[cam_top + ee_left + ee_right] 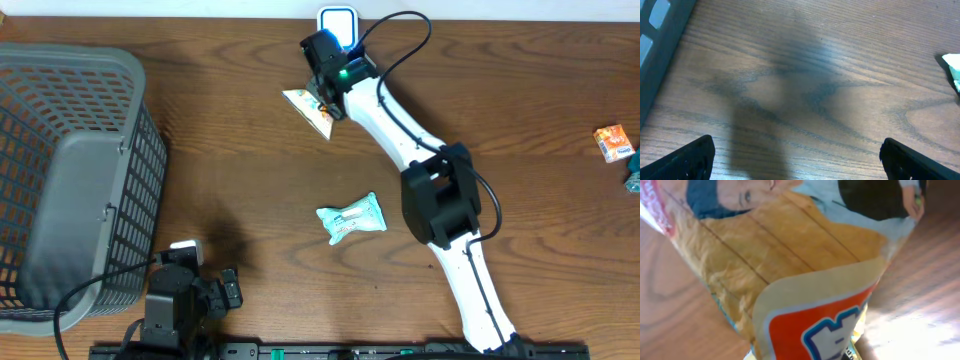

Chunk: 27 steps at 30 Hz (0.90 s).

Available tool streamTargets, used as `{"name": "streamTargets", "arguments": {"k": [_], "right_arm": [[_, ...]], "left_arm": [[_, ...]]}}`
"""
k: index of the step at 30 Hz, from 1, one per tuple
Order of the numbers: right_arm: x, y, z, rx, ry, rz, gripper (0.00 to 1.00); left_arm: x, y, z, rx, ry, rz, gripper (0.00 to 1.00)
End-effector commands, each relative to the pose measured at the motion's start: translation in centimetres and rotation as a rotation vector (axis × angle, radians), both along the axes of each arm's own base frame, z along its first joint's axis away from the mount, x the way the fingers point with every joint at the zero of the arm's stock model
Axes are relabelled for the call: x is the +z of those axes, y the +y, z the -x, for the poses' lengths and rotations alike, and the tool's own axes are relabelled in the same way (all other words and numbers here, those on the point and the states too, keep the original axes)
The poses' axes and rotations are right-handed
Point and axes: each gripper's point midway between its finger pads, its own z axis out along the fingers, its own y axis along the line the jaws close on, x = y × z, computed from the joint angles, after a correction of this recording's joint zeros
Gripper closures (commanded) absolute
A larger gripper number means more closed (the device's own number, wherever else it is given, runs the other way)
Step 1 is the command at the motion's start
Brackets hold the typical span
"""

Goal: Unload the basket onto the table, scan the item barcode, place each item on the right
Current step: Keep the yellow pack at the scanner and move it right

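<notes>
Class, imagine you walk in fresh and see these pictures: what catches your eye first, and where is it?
The right gripper, reaching far across the brown wooden table, is shut on a tan and orange snack packet near the white, blue-lit scanner at the far edge. A large grey plastic basket fills the table's left side, and a pale teal wrapped packet lies mid-table.

Basket point(135, 190) left; packet point(352, 218) centre; snack bag point(308, 108) behind; carton point(613, 142) right.
</notes>
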Motion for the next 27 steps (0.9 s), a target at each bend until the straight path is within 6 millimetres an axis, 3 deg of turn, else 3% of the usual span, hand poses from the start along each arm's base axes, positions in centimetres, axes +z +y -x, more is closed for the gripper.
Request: {"name": "streamTargets", "arguments": {"k": [1, 6, 12, 18, 22, 27], "right_arm": [[2.1, -1.9, 1.2, 0.026, 0.049, 0.011, 0.99], [9.9, -4.2, -0.3, -0.019, -0.134, 0.071, 0.99], [14.3, -4.1, -4.9, -0.017, -0.408, 0.131, 0.98], [14.8, -2.2, -9.0, 0.059, -0.606, 0.17, 0.99], [13.5, -2.5, -10.7, 0.003, -0.675, 0.195, 0.99], [14.0, -3.1, -12.0, -0.012, -0.747, 0.221, 0.99]], "left_arm": [[0.2, 0.1, 0.0, -0.002, -0.005, -0.011, 0.02], [0.2, 0.1, 0.0, -0.002, -0.005, -0.011, 0.02], [0.2, 0.1, 0.0, -0.002, -0.005, -0.011, 0.02], [0.2, 0.1, 0.0, -0.002, -0.005, -0.011, 0.02], [0.2, 0.1, 0.0, -0.002, -0.005, -0.011, 0.02], [0.2, 0.1, 0.0, -0.002, -0.005, -0.011, 0.02]]}}
